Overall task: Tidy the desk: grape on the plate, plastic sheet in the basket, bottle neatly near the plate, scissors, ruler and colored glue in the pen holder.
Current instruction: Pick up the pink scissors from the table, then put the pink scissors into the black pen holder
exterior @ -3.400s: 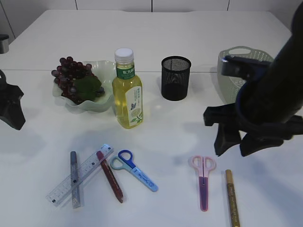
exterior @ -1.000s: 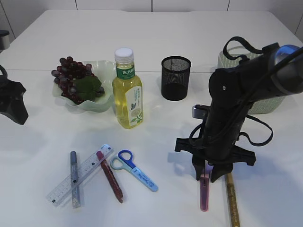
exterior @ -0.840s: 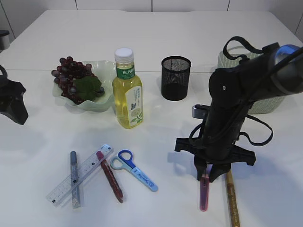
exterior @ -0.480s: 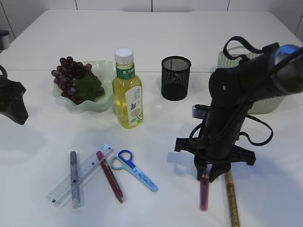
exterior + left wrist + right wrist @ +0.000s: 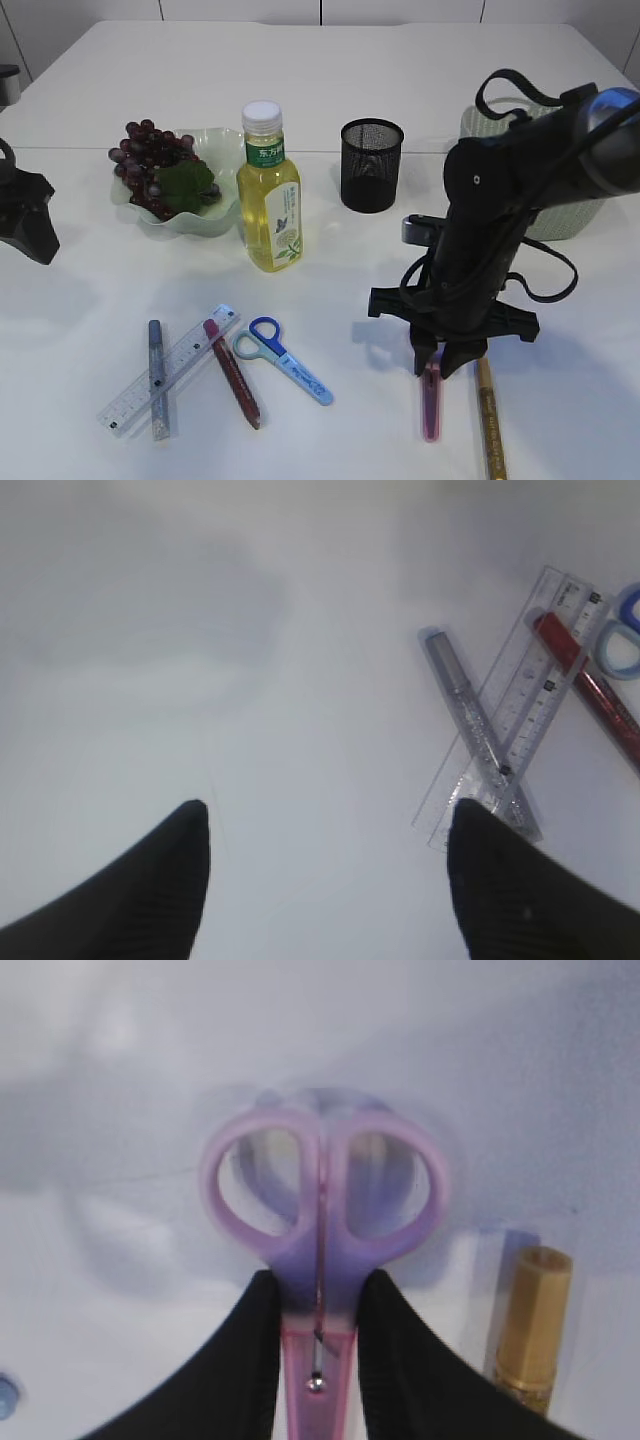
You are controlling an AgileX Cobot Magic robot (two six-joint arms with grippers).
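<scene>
The pink scissors [image 5: 318, 1260] lie low on the white table [image 5: 420, 60], right of centre, handles toward the holder and sheathed blades toward the near edge. The right gripper [image 5: 438, 362] stands upright over them, its two black fingers [image 5: 262, 1355] pressed against either side of the neck just below the finger loops, clenched on the scissors. Whether they are lifted off the table cannot be told. Just to their right lies a gold glue pen [image 5: 489, 415], parallel and close.

The mesh pen holder [image 5: 371, 165] stands upright well behind, between the bottle [image 5: 268, 195] and the pale basket [image 5: 570, 215], which the right arm partly hides. The bottle of yellow liquid stands upright, touching or nearly touching the green plate [image 5: 215, 215], where the grapes [image 5: 150, 165] already rest with a leaf.

At the lower left, a clear ruler [image 5: 180, 365] lies diagonally with a silver glue pen [image 5: 475, 725] crossing it. A red glue pen [image 5: 232, 372] lies just beside the ruler, and blue scissors [image 5: 285, 360] lie next to that.

The left gripper [image 5: 325, 870] hangs over bare table at the far left, jaws spread wide and holding nothing.
</scene>
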